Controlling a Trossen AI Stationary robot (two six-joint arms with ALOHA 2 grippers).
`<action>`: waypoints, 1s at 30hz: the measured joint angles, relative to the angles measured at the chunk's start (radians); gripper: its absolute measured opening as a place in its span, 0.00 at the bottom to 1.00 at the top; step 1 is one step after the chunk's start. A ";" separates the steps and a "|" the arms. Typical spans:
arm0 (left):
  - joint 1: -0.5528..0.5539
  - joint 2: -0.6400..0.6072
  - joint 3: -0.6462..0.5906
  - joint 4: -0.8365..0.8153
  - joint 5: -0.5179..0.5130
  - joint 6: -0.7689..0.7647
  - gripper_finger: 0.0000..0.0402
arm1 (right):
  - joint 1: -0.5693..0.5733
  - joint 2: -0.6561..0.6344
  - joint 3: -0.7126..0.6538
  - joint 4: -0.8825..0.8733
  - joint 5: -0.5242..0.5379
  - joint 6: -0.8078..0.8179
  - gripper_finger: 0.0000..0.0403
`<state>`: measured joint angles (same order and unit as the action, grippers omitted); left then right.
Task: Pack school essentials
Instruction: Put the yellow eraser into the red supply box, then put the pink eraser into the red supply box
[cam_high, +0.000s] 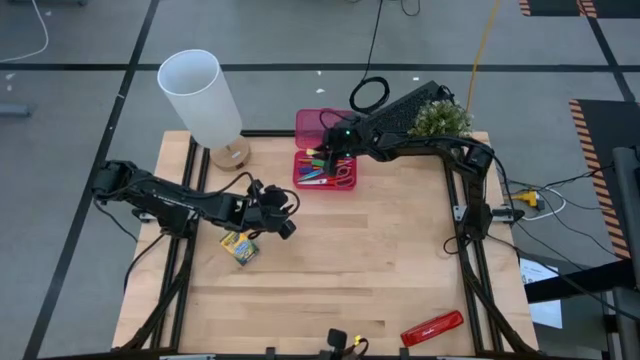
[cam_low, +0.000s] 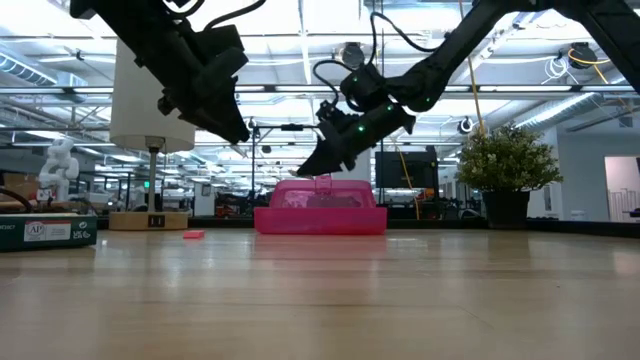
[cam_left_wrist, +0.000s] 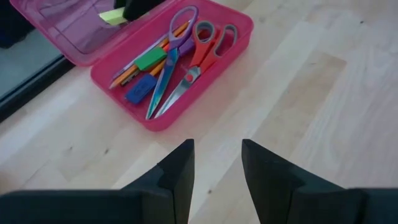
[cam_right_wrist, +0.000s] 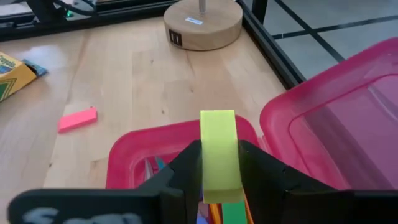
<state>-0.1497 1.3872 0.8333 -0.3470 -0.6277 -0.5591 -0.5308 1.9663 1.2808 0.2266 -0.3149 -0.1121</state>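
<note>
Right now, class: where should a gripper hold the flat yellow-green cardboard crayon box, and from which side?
Take the crayon box across its short width, from straight above: it lies flat on the wooden table, skewed, long edges free. The open left gripper is nearest.
</note>
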 joint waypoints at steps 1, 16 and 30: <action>0.000 0.000 0.000 0.000 0.000 0.000 0.34 | 0.000 0.000 0.000 -0.002 0.000 0.000 0.26; 0.000 0.000 0.000 -0.140 0.027 -0.168 0.34 | -0.011 -0.101 -0.001 -0.103 -0.034 0.007 0.51; 0.038 0.000 -0.113 -0.166 0.168 -0.623 0.43 | 0.272 -0.757 -0.446 -0.352 0.123 -0.002 0.49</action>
<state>-0.1115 1.3872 0.7199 -0.5133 -0.4601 -1.1826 -0.2590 1.2098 0.8352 -0.1255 -0.1921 -0.1144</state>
